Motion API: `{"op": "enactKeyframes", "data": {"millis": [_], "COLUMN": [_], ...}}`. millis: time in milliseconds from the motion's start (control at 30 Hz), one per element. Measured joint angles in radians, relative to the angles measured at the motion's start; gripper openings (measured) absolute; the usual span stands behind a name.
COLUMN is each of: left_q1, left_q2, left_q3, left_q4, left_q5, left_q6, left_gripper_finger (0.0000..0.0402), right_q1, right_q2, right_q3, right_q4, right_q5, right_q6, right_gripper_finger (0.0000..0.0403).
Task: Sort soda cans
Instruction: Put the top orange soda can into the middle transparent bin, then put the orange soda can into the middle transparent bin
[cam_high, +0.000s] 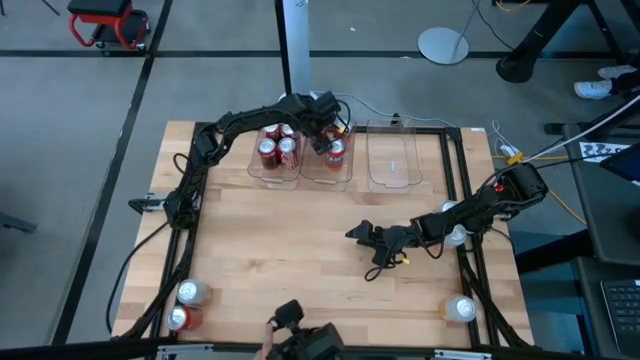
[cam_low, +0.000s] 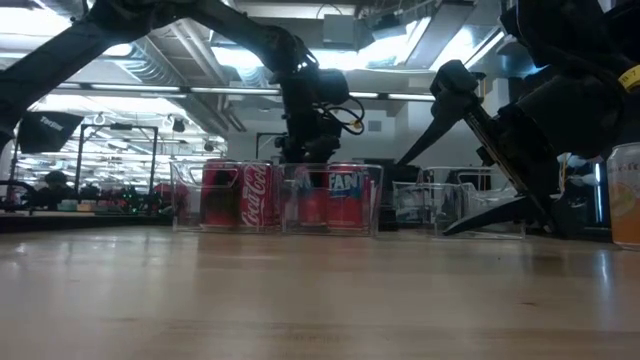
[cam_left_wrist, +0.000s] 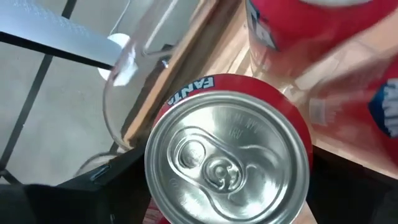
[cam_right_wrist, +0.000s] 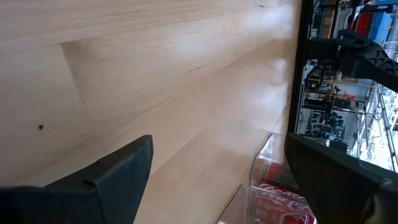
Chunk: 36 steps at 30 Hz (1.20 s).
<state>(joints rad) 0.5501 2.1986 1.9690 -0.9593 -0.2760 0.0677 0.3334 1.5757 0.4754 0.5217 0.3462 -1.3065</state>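
left wrist view has a red fanta can (cam_left_wrist: 229, 158) upright between the jaws of the left gripper (cam_high: 330, 141), which stand wide around it in the middle bin (cam_high: 327, 175). lift straight up so neither finger tips it. right gripper (cam_high: 362, 234) waits spread, empty.

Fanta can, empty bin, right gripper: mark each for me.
Fanta can (cam_left_wrist: 229, 163), left wrist view, silver top.
Empty bin (cam_high: 393, 160), high view, bare floor.
Right gripper (cam_high: 354, 233), high view, between fingertips.

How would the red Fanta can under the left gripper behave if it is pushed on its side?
The red Fanta can is a smooth metal cylinder, so it would probably roll. Upright as now in the middle bin, it looks stable. Its glossy wall may slip between the fingers.
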Motion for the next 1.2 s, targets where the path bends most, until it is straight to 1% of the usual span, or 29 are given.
{"op": "enactKeyframes", "data": {"millis": [167, 567, 700, 967, 1067, 1200], "left_q1": [0.001, 0.001, -0.003, -0.049, -0.088, -0.167], "left_q2": [0.0, 0.0, -0.016, -0.139, -0.201, -0.268], "left_q3": [0.0, 0.0, 0.0, 0.0, 0.0, 0.0], "left_q4": [0.041, 0.037, 0.012, -0.057, -0.082, -0.122], "left_q5": [-0.001, 0.0, 0.001, -0.021, -0.023, -0.023], "left_q6": [0.002, 0.023, 0.026, 0.007, -0.015, -0.046], "left_gripper_finger": [0.034, 0.0336, 0.0336, 0.0336, 0.0336, 0.0336], "right_q1": [0.0, 0.0, 0.0, 0.0, 0.0, 0.0], "right_q2": [0.0, 0.0, 0.0, 0.0, 0.0, 0.0], "right_q3": [0.0, 0.0, 0.0, 0.0, -0.001, -0.001], "right_q4": [0.0, -0.004, -0.008, -0.009, -0.008, -0.009], "right_q5": [0.0, 0.0, 0.0, 0.0, 0.0, 0.0], "right_q6": [0.0, 0.0, 0.0, 0.0, 0.0, 0.004], "right_gripper_finger": [0.0363, 0.0363, 0.0363, 0.0363, 0.0363, 0.0363]}}
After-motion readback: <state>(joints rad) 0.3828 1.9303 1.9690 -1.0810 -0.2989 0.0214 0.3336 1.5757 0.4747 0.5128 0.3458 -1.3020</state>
